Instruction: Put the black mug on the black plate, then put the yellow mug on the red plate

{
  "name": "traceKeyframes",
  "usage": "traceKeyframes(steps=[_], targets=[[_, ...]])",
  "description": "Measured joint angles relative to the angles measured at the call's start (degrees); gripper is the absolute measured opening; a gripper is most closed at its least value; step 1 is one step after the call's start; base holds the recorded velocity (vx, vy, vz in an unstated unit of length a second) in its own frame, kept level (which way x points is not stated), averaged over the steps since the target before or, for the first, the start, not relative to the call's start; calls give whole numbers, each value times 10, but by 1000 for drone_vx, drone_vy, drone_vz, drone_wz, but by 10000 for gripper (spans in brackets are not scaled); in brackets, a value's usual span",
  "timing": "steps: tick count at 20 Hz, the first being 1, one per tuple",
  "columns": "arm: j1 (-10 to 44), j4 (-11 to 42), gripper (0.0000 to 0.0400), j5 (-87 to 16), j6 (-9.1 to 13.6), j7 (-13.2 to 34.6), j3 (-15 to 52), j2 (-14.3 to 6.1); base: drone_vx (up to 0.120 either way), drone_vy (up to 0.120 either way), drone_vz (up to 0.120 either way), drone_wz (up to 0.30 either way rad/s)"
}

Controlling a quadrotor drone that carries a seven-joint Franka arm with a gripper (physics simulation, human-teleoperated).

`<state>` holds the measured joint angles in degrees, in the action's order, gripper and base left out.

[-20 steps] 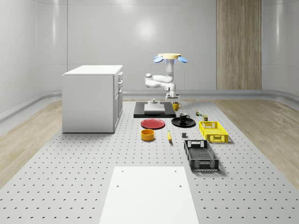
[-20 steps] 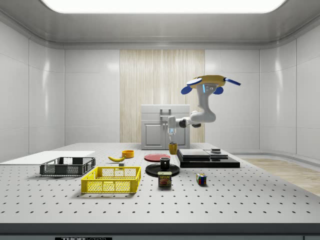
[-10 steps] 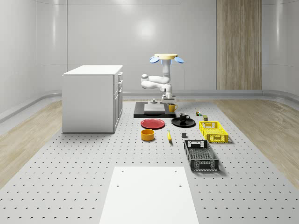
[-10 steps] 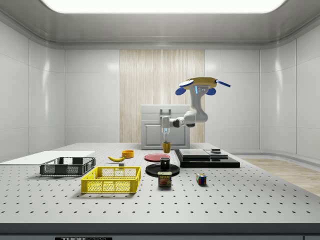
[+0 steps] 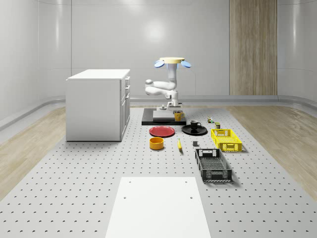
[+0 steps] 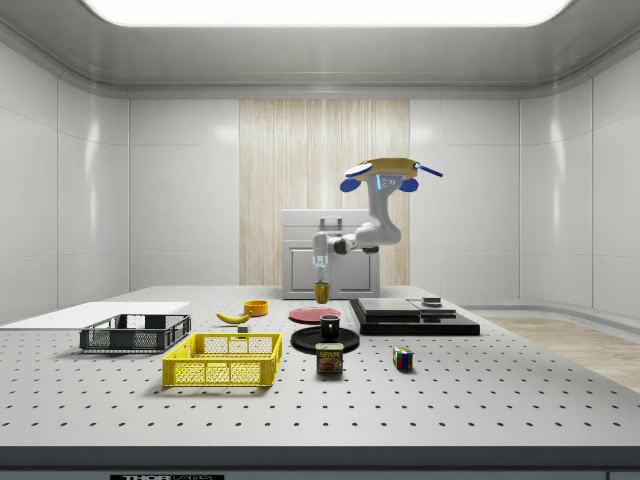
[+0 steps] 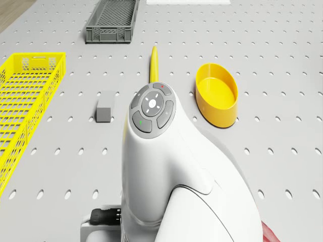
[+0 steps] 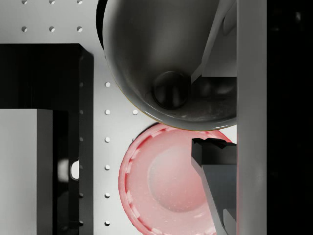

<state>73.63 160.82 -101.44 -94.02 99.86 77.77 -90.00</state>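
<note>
Overhead, the drone [image 5: 172, 61] hovers above the far part of the desk [image 5: 99, 168], over the black platform [image 5: 148, 119] beside the white cabinet [image 5: 97, 104]. Its arm [image 6: 362, 236] bends down toward the side view's left, and the claw [image 6: 321, 279] hangs with the yellow mug [image 6: 321, 292] clamped between its fingers, clear of the desk surface. In the whole-scene view the yellow mug [image 5: 178, 116] hangs at the platform's near edge, beyond the red plate [image 5: 162, 131].

Along the wrist view, one finger reaches inside the mug's open mouth [image 8: 168, 68] and the other is outside, and the red plate [image 8: 166, 181] lies on the desk below, partly under the mug's rim but mostly off to one side.

On the black plate [image 5: 194, 130] the black mug [image 5: 194, 124] stands upright, just beside the red plate on the whole-scene view's right. Nearer the camera lie a yellow bowl [image 5: 157, 143], a banana [image 5: 179, 144], a yellow crate [image 5: 226, 139] and a dark grey crate [image 5: 213, 165]. The drone view looks down the arm at the bowl [image 7: 217, 96], the banana [image 7: 153, 63] and a small grey block [image 7: 104, 113].
</note>
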Motion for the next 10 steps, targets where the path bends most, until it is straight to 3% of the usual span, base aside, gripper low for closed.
traceKeyframes(steps=[2,10], targets=[[0,0,110,0,0,0,0,0,120,-120,0,0],[0,0,110,0,-1,0,0,-1,0,-120,0,0]])
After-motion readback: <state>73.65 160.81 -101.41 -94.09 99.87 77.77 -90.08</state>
